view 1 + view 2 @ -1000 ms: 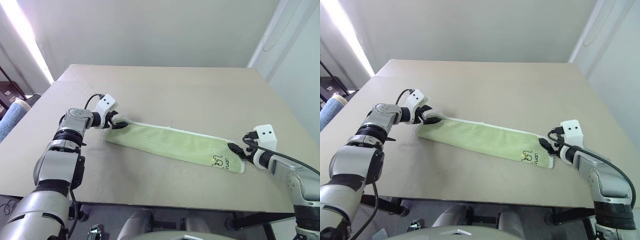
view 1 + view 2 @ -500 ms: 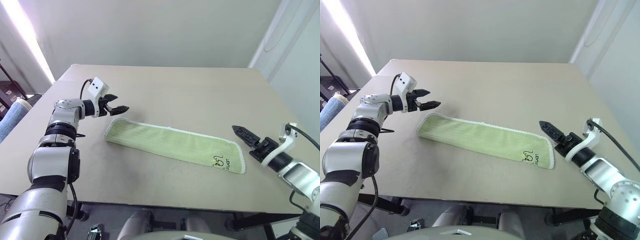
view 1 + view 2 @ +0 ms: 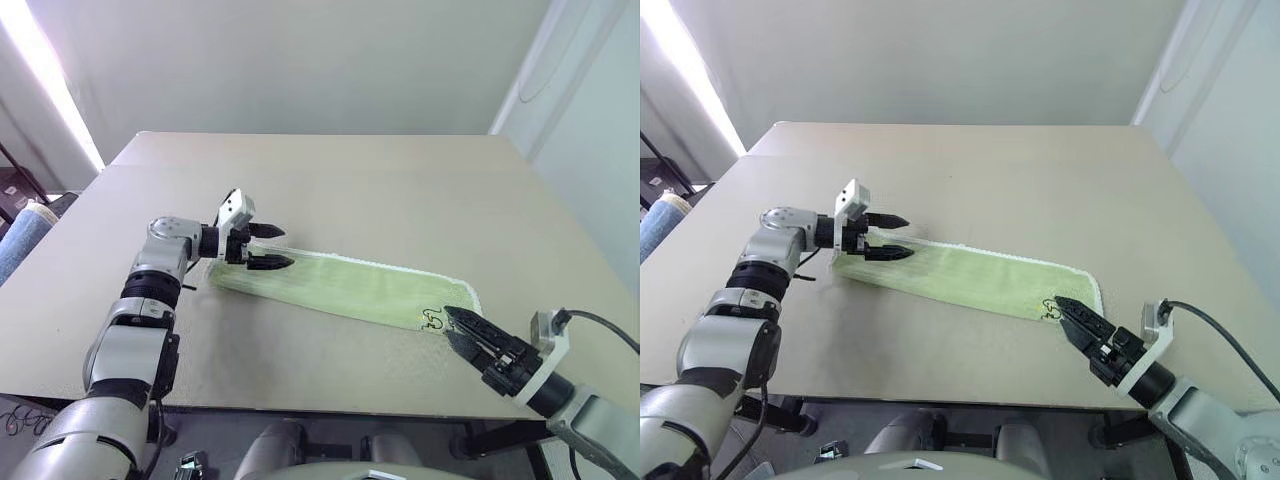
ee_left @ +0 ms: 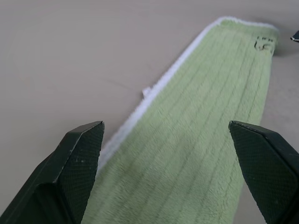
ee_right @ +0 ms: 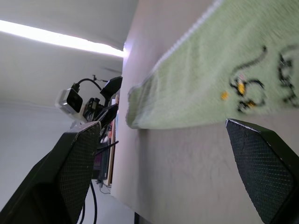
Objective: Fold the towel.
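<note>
From the head cameras, the towel (image 3: 345, 288) lies flat as a long folded strip across the tan table (image 3: 400, 190), scribbled corner toward the robot's right. The left gripper (image 3: 268, 247) hangs over the towel's left end, fingers spread, holding nothing. The right gripper (image 3: 1072, 316) sits near the scribbled corner, also released. Left wrist view: the towel's white edging (image 4: 154, 95) runs between the parted fingers (image 4: 79, 154). Right wrist view: the scribble (image 5: 254, 86) up close, fingers (image 5: 74, 158) wide apart.
</note>
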Controlling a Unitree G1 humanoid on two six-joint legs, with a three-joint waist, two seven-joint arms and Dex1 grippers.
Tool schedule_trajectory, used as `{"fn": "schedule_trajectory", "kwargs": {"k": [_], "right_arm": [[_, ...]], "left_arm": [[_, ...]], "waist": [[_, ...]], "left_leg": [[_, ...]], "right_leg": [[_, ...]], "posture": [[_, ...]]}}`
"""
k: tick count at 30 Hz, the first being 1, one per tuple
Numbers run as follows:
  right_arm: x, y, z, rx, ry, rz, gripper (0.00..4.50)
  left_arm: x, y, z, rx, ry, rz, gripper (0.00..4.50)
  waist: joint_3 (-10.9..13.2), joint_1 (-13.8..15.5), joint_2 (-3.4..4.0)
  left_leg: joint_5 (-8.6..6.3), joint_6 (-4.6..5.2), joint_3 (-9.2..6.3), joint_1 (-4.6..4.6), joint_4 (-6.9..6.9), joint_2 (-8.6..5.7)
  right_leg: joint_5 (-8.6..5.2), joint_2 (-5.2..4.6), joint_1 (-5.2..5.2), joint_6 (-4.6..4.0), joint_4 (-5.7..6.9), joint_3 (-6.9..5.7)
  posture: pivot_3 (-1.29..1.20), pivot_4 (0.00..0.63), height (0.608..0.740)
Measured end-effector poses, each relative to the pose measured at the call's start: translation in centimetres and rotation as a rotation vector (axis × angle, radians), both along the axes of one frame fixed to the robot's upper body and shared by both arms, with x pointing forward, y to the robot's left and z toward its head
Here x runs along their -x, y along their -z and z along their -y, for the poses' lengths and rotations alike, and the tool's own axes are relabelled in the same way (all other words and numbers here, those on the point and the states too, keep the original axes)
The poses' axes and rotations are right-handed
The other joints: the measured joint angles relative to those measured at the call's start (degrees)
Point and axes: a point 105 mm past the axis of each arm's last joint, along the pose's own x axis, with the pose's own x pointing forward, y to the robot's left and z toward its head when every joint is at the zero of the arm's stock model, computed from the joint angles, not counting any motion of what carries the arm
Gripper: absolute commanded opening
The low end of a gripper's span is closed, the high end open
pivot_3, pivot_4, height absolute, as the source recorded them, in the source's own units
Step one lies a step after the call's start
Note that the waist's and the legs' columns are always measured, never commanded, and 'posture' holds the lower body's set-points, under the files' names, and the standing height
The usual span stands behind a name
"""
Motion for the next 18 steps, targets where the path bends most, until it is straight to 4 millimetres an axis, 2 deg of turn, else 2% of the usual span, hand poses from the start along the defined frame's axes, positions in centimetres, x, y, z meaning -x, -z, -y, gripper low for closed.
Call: {"fn": "schedule_trajectory", "kwargs": {"k": [4, 9, 18], "right_arm": [[-0.1, 0.9, 0.2, -0.007, 0.042, -0.043, 4.47], [-0.2, 2.5, 2.0, 0.008, 0.145, -0.116, 4.47], [-0.3, 3.0, 2.4, 0.006, 0.175, -0.133, 4.47]], "left_arm": [[0.2, 0.2, 0.9, -0.002, 0.021, 0.012, 4.5], [0.3, 0.3, 1.1, -0.003, 0.021, 0.011, 4.5], [0.1, 0.3, 1.2, -0.006, 0.019, 0.033, 4.5]], "waist": [[-0.01, 0.26, 0.01], [-0.02, 0.28, 0.03], [-0.03, 0.22, 0.02]], "left_leg": [[-0.06, -0.1, 0.01, 0.0, -0.01, 0.0], [-0.03, -0.04, 0.02, 0.0, -0.04, 0.0], [-0.07, -0.1, 0.03, 0.02, -0.05, 0.0]], "right_leg": [[0.03, -0.01, 0.01, -0.02, -0.01, 0.01], [0.02, 0.0, -0.02, -0.03, -0.03, 0.03], [0.03, 0.01, 0.0, -0.03, -0.06, 0.07]], "posture": [[0.0, 0.0, 0.692], [0.0, 0.0, 0.692], [0.0, 0.0, 0.692]]}}
